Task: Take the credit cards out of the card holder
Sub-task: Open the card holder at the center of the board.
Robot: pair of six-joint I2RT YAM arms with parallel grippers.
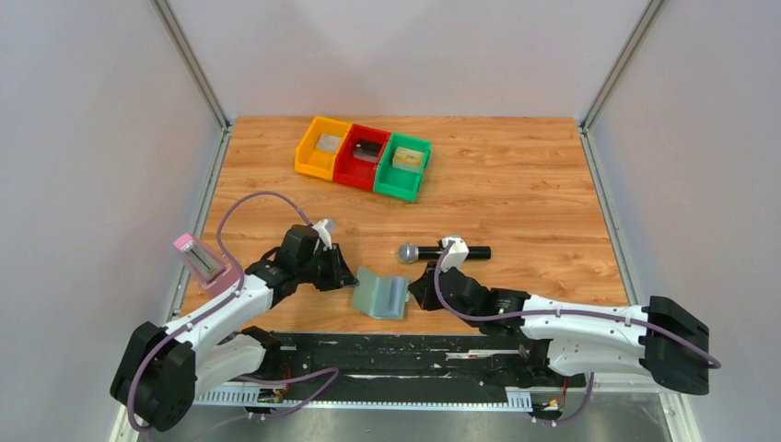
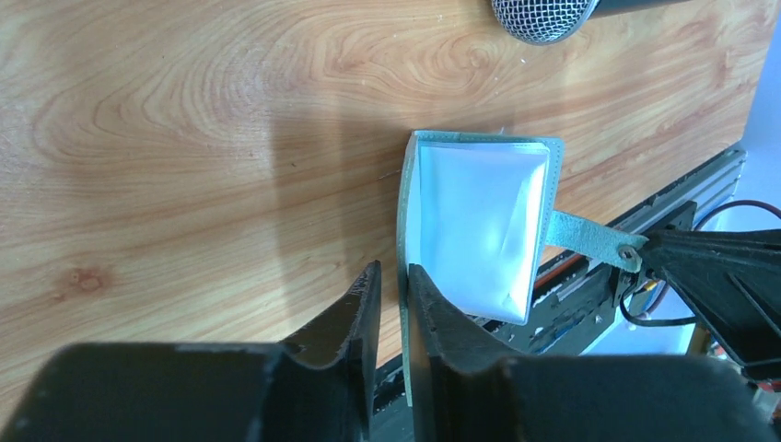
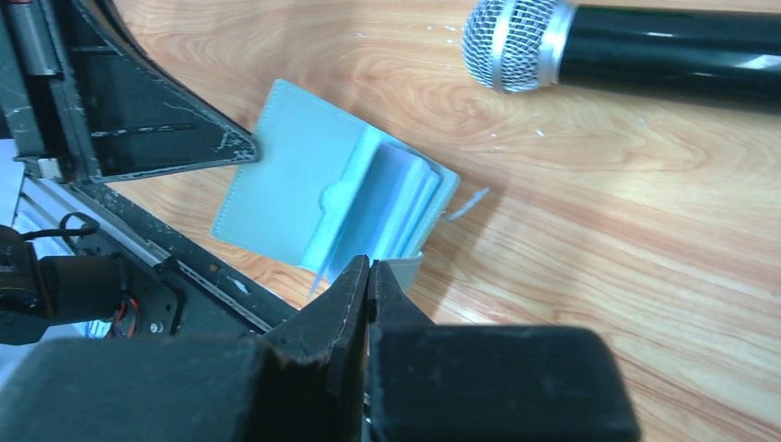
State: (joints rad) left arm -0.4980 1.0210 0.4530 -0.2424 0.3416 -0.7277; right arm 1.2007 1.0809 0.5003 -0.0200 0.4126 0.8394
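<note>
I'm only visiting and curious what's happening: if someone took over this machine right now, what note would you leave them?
Left gripper: closing on the edge of one panel of the card holder.
Right gripper: shut on the holder's strap.
The holder is open between them near the table's front edge, close to the microphone.
Done: holder gripped and spread open.
Left to do: pull out the credit cards; none can be made out in the sleeves.
Bins at the back hold small items, unidentifiable.

We see the card holder up front between the left gripper and right gripper, the microphone just behind it.
</note>
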